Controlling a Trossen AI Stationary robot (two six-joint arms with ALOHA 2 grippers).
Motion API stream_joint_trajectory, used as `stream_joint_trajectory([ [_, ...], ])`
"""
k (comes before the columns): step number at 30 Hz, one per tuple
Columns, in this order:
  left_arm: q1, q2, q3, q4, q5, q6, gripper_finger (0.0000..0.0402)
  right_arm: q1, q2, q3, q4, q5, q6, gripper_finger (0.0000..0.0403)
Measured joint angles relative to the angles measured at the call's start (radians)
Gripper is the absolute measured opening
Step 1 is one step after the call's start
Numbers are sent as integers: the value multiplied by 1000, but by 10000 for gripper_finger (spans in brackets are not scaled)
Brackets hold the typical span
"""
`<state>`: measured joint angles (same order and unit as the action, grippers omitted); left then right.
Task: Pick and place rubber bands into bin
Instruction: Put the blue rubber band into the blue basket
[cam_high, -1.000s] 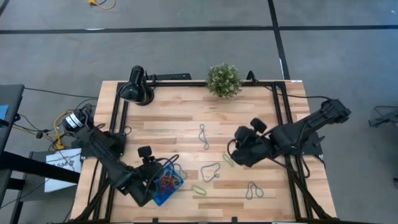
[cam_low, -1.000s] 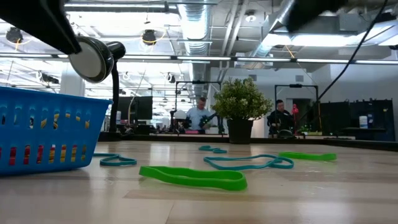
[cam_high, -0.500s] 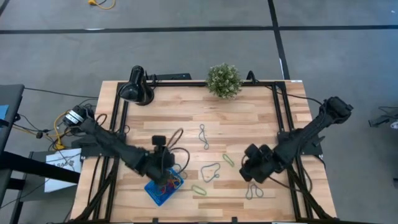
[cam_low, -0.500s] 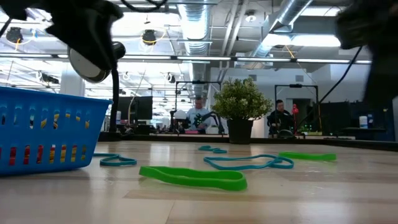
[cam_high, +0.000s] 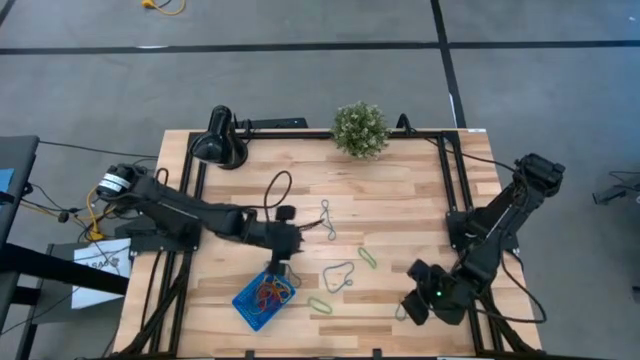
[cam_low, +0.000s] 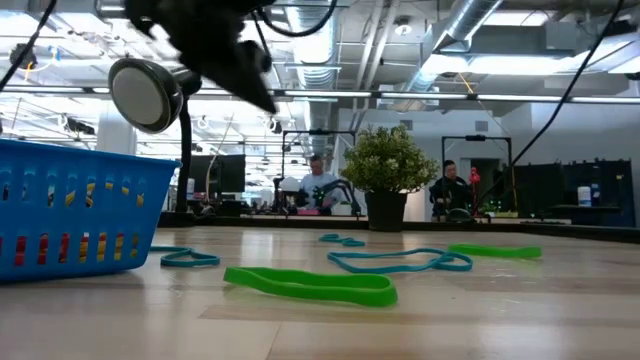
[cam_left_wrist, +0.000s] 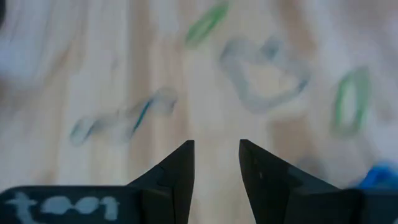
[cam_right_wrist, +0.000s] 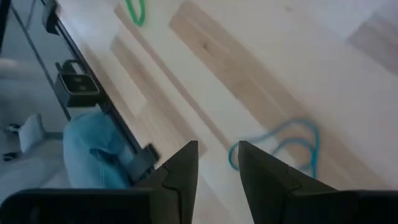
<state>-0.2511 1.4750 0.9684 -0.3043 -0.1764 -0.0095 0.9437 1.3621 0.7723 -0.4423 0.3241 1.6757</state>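
Observation:
The blue bin (cam_high: 262, 298) sits near the table's near-left part and holds several coloured rubber bands (cam_high: 266, 293). Loose bands lie flat on the wood: a grey-blue one (cam_high: 327, 220) mid-table, another grey-blue one (cam_high: 338, 277), a green one (cam_high: 367, 257), and a green one (cam_high: 319, 305) beside the bin. My left gripper (cam_high: 281, 250) hovers open between the bin and the mid-table band, and its fingers (cam_left_wrist: 216, 152) hold nothing. My right gripper (cam_high: 414, 303) hangs open near the near-right corner. It is above a grey-blue band (cam_right_wrist: 292, 146) that it partly hides in the high view.
A black round lamp (cam_high: 219, 142) and a small potted plant (cam_high: 360, 128) stand at the far edge. Black frame rails (cam_high: 448, 190) run along both sides of the table. In the low view the bin wall (cam_low: 70, 215) stands at the left, and people show in the room behind.
My left gripper has swung from over the bin toward the far edge and the table's middle. My right gripper has travelled from the right middle of the table toward the near edge, ending over the grey-blue band near the near-right corner. No band has moved.

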Motion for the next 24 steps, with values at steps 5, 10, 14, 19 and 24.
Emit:
stream_joint_trajectory([
  [5,83,0,-79,268,32,89,116,0,10,0,-33,-109,119,107],
  [10,149,35,-91,285,83,88,116,-10,92,0,-99,-273,165,108],
  [14,174,87,-90,299,86,67,116,-32,166,-1,-128,-396,186,108],
  [19,183,141,-90,305,85,70,116,-70,233,1,-118,-474,152,108],
  [24,182,148,-89,331,90,59,116,-95,278,6,-121,-521,118,108],
])
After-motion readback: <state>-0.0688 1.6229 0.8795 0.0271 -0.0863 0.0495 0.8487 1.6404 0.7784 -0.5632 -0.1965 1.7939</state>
